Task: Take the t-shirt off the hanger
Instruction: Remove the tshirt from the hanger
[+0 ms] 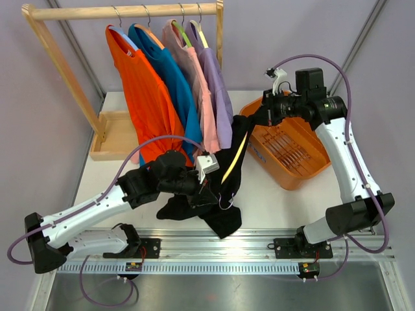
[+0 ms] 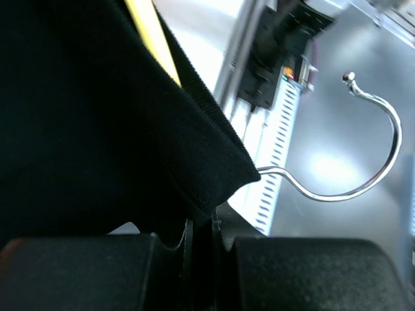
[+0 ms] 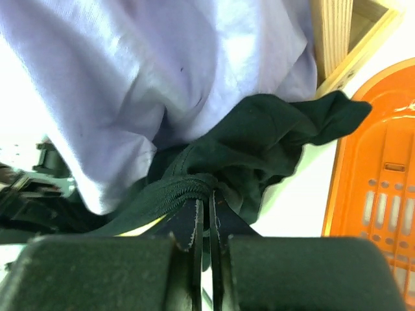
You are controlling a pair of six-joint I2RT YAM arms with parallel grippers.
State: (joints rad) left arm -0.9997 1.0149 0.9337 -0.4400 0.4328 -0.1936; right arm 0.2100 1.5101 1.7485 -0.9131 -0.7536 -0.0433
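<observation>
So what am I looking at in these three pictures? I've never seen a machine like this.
These are two robot arms bolted at the near edge of a table. The wide picture comes from a camera above and behind them; the other two come from small cameras on each wrist, looking past that arm's own fingers.

A wooden rack holds four shirts on hangers, and an orange basket sits at the right.

Between the arms hangs a black t-shirt on a yellow hanger. The left fingers are closed on its fabric beside the hanger's metal hook. The right fingers pinch its other end.
</observation>
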